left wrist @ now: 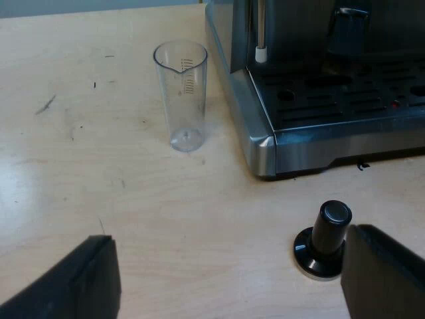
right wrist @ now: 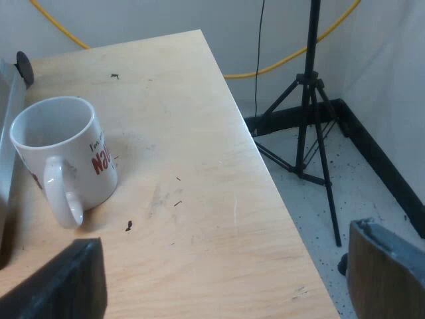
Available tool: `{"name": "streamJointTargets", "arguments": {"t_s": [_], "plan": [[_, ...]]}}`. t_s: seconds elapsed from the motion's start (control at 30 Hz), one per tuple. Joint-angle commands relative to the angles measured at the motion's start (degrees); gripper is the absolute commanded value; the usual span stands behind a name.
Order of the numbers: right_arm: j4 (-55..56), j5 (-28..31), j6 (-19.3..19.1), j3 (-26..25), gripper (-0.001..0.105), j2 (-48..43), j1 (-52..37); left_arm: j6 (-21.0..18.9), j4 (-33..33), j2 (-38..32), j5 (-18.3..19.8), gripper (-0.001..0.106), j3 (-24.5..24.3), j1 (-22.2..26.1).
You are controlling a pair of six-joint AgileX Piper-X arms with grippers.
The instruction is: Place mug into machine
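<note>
Left wrist view: finds the left claw (left wrist: 226, 282) spread wide, empty, one finger just beside the tamper (left wrist: 324, 240). Risks toppling it on a sideways swing, likewise the measuring glass (left wrist: 180, 96) near the coffee machine (left wrist: 319, 126). Counts one tamper, one glass, one machine.

Right wrist view: finds the right claw (right wrist: 222, 282) open, empty, near the mug (right wrist: 63, 156) standing on the table (right wrist: 199, 199), handle toward the claw. Risks nudging the mug away instead of gripping it. Counts one mug, one tripod (right wrist: 311, 100).
</note>
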Motion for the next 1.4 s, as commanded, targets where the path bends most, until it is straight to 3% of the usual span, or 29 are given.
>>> {"name": "streamJointTargets", "arguments": {"t_s": [0.03, 0.2, 0.4, 0.7, 0.83, 1.07, 1.4], "plan": [[-0.13, 0.44, 0.15, -0.21, 0.075, -2.28, -0.33, -0.68, -0.59, -8.02, 0.14, 0.07, -0.23, -0.25], [-0.13, -0.91, -0.2, -0.21, 0.075, -2.15, -0.33, -0.68, -0.59, -8.02, 4.68, 0.07, -0.23, -0.25], [1.83, -4.05, -2.31, -1.71, 0.075, -2.0, -0.33, -0.99, -1.11, -7.27, 4.66, 0.07, -0.6, -0.86], [1.6, -7.0, -8.29, -10.28, 0.075, -1.87, -0.33, -0.73, -4.47, 0.5, 2.3, 0.07, -5.11, -7.87], [1.74, -8.73, -9.49, -13.89, 0.075, 0.89, -0.33, -0.73, -7.92, 4.65, 3.59, 0.07, -6.51, -10.03], [1.56, -14.1, -10.68, -18.75, 0.075, 10.45, -0.33, -0.73, -20.18, 14.86, 7.22, 0.07, -7.73, -16.97], [-1.6, -18.03, -10.42, -19.48, 0.075, 21.53, -0.33, -0.73, -33.01, 27.09, 8.54, 0.07, -7.73, -23.18]]}}
